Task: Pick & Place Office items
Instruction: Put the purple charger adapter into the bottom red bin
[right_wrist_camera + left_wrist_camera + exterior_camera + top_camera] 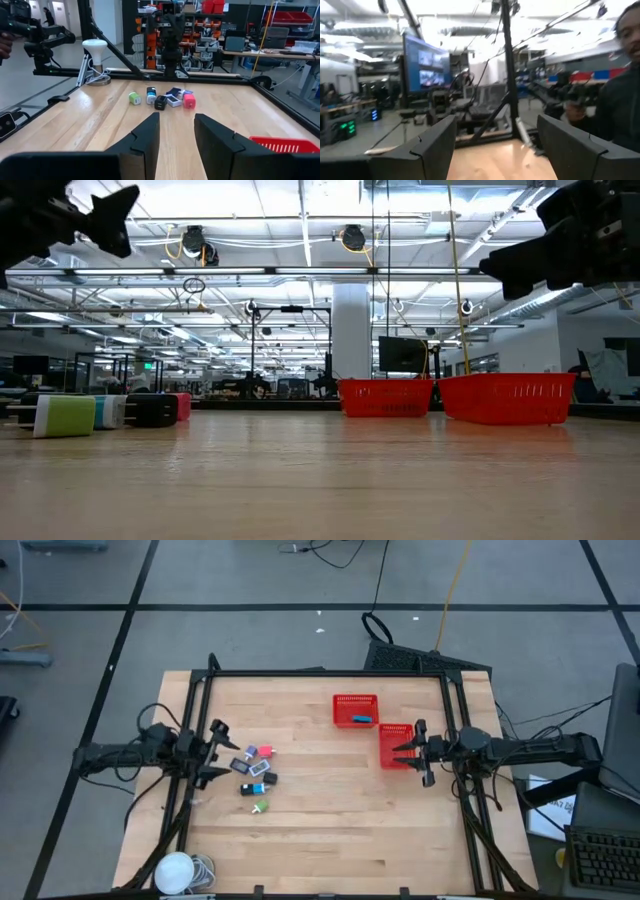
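The office items [255, 770] lie in a loose cluster on the left half of the wooden table: small pink, blue, black, white and green pieces. They also show in the right wrist view [161, 98] and in the low view [100, 412]. My left gripper [220, 750] hangs open above the table just left of the cluster, and its fingers [440, 145] stand wide apart. My right gripper [410, 750] is open [176, 125] over the right half of the nearer red basket [397, 746]. A blue piece [362, 719] lies in the farther red basket [356, 710].
A black frame [320, 673] runs around the table's far edge and sides. A white round lamp [175, 871] with a coiled cord sits at the near left corner. Both baskets [385, 396] [505, 398] stand on the right half. Bare wood lies between the cluster and the baskets. A person [620, 100] stands at the table's near side.
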### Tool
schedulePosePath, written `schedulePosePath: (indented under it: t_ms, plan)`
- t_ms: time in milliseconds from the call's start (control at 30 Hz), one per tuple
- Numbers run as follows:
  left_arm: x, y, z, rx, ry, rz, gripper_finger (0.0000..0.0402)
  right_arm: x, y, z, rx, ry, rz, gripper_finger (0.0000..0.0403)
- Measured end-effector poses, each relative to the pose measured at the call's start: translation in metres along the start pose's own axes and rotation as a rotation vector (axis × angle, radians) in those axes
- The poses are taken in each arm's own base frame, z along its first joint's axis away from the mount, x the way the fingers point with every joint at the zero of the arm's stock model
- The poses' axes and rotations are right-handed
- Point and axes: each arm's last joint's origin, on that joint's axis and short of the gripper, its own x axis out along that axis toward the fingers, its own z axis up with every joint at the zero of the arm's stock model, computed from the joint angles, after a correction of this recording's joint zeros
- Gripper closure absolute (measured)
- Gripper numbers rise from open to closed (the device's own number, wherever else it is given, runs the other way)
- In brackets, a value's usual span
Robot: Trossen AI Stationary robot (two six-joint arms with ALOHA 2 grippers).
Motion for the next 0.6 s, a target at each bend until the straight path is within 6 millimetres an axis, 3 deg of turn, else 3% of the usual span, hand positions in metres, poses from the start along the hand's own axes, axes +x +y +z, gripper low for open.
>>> schedulePosePath:
  t_ms: [200,433,600]
  plan:
    - [0.01,0.001,-0.014,-0.04,0.121,0.1,0.0128,0.0,0.0,0.001,-0.011,-0.005,0.0,0.0297]
    - [0.023,0.006,-0.032,-0.348,0.214,0.312,0.0128,0.0,0.0,0.0,-0.011,-0.005,-0.001,0.0297]
    - [0.029,0.007,-0.046,-0.466,0.317,0.367,0.0128,0.0,0.0,0.0,-0.011,-0.005,-0.001,0.0297]
